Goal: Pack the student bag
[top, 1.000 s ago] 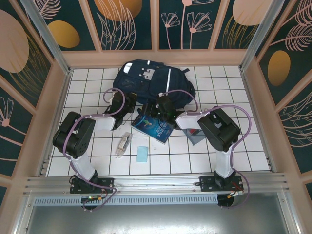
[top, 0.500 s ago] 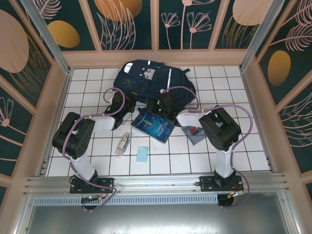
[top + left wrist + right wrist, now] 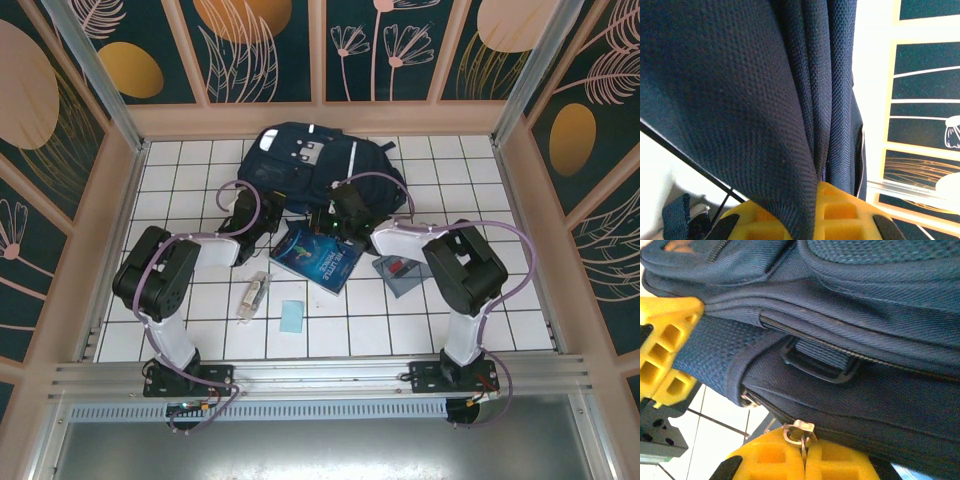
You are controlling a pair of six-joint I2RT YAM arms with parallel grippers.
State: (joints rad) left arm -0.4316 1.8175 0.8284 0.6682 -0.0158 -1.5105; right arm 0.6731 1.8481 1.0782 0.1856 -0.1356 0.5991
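The student bag [image 3: 310, 165], dark navy with white stripes and a light grey patch, lies at the back middle of the tiled table. My left gripper [image 3: 256, 207] is at its near left edge, shut on a fold of the bag's mesh fabric [image 3: 790, 150] that runs down between the yellow fingers [image 3: 845, 215]. My right gripper [image 3: 346, 205] is at the bag's near edge, its jaws closed on a metal zipper pull [image 3: 801, 432] below the zip line. The left gripper's yellow fingers [image 3: 667, 352] appear at the left of the right wrist view, against the bag [image 3: 865, 315].
A blue book [image 3: 318, 256] lies just in front of the bag, between the arms. A grey pouch [image 3: 400, 272] lies right of it. A small clear bottle [image 3: 255, 293] and a light blue pad [image 3: 292, 316] lie nearer the front. Wooden walls enclose the table.
Both grippers have moved only a little, and the bag's near edge is about where it was. The book now shows more fully.
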